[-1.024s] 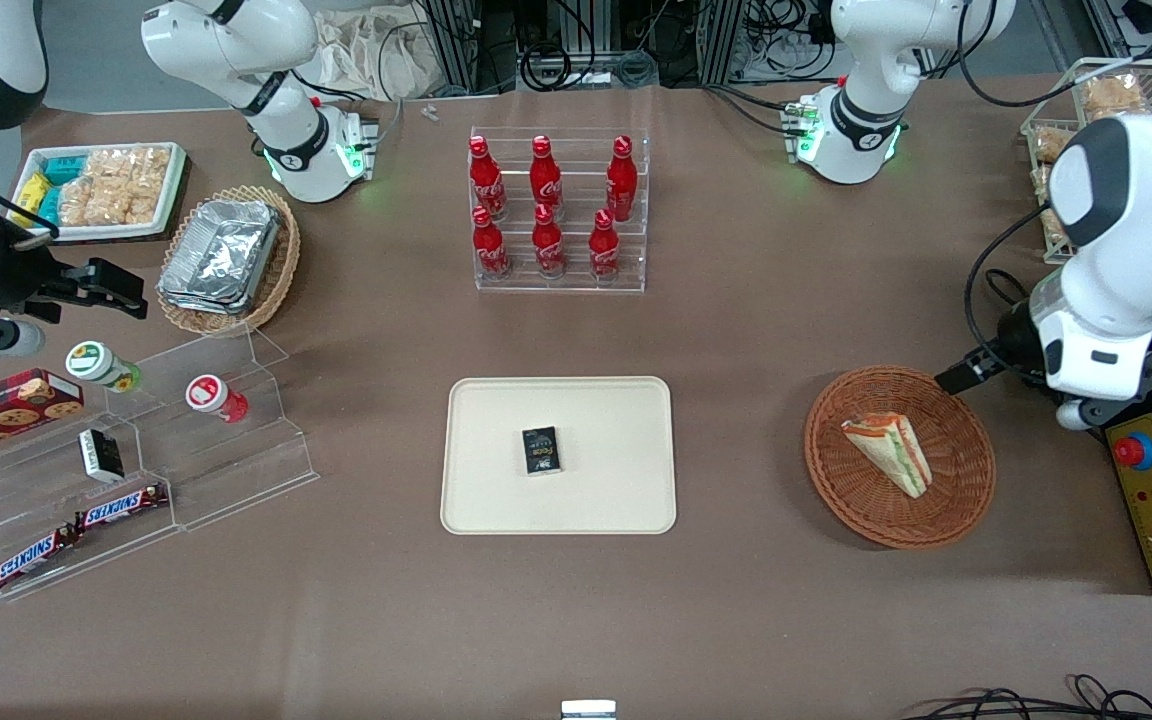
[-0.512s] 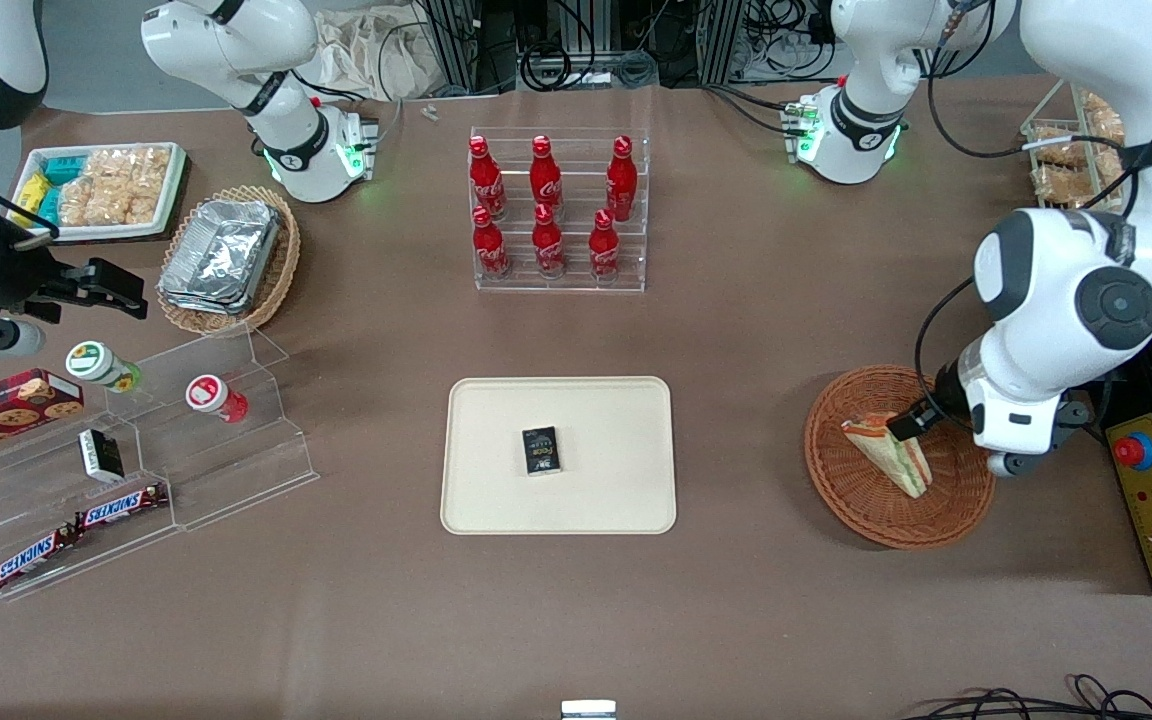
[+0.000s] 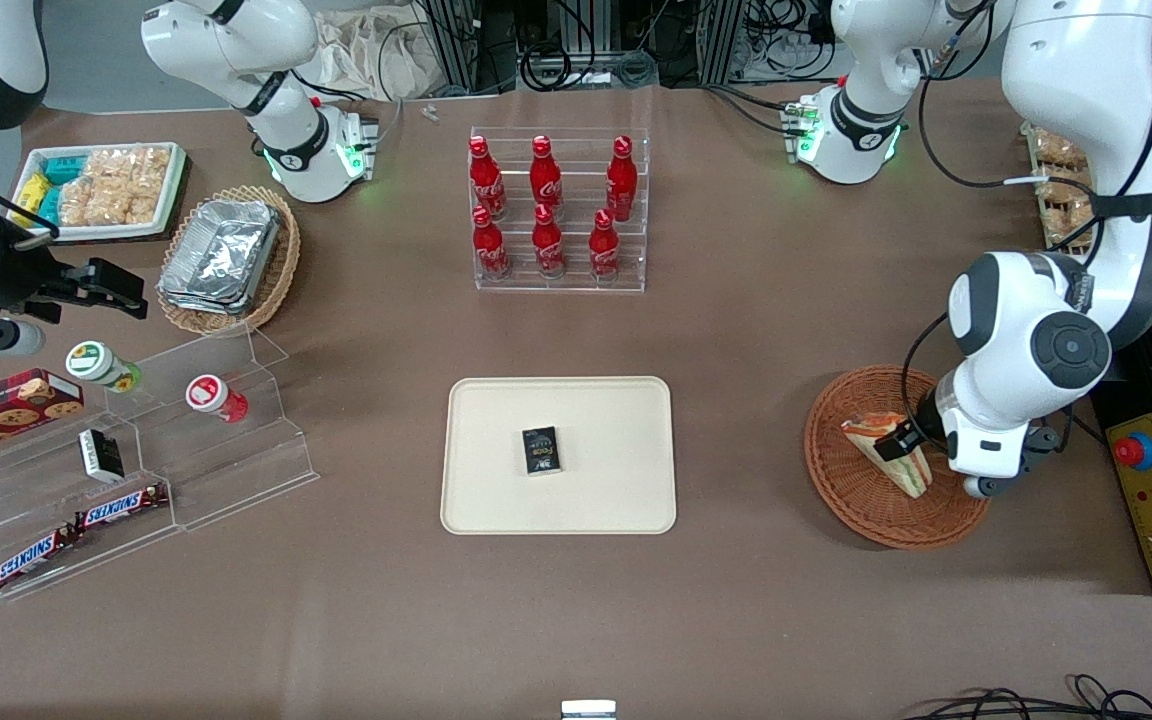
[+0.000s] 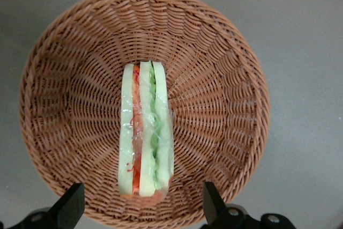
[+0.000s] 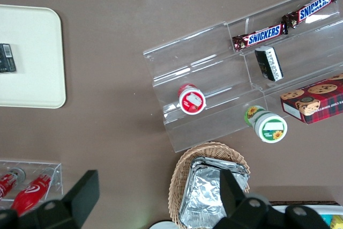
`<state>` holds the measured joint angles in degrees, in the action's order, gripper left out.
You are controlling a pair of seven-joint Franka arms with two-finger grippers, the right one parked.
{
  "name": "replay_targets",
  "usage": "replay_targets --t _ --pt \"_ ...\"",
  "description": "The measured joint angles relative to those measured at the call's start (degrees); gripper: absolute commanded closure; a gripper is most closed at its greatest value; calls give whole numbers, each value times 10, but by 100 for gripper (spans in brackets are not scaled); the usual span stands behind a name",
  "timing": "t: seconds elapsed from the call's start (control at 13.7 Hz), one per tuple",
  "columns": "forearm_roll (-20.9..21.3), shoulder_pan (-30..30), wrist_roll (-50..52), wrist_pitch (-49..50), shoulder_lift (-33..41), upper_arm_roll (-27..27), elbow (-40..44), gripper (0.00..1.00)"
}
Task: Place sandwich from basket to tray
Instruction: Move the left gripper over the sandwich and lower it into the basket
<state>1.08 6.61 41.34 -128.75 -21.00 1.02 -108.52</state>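
From the front, the gripper (image 3: 904, 436) hangs over the sandwich (image 3: 888, 452) in the basket (image 3: 851, 492), tray (image 3: 496, 500) well apart. Wrist camera: fingers (image 4: 69, 205) spread wide, straddling the sandwich (image 4: 146, 132); slick wrap might slip when pinched

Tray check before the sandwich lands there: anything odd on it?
Yes: a small black packet lies mid-tray. The sandwich sits in the basket, the open end effector above it.
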Motion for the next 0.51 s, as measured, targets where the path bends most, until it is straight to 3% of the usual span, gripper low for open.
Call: replay_targets --t 0.51 --pt "0 0 21 -20 -40 1 0 1"
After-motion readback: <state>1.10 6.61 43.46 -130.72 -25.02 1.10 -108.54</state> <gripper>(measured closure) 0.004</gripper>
